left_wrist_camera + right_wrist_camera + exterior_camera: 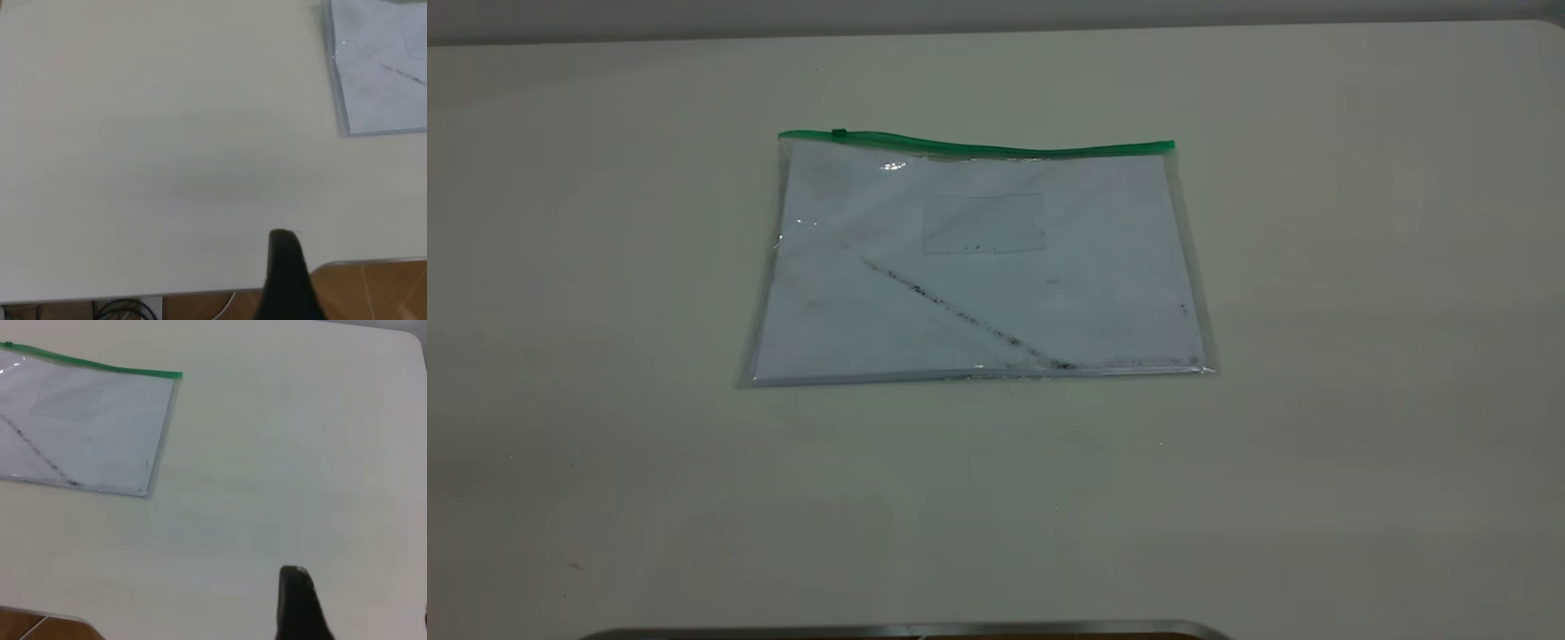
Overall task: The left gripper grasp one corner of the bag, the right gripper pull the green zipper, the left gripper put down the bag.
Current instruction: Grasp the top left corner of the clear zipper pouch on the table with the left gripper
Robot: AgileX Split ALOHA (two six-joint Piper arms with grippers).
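The bag [978, 276] lies flat on the table, a clear pouch with a white sheet and a dark diagonal smudge inside. The green zipper [978, 147] runs along its far long edge, with the small slider tab [839, 133] near the left corner of the bag [784, 139]. Neither gripper shows in the exterior view. In the left wrist view only a black wedge of the left gripper [285, 267] shows, over the table's near edge and well away from the bag [380, 73]. The right gripper [298, 603] shows likewise, far from the bag [87, 427] and its zipper [100, 367].
The pale table [1360, 356] surrounds the bag on all sides. A metal-trimmed edge [907, 629] runs along the table's near side, with a wooden floor [380, 290] beyond it. The table's rounded corner [410, 337] lies past the right gripper.
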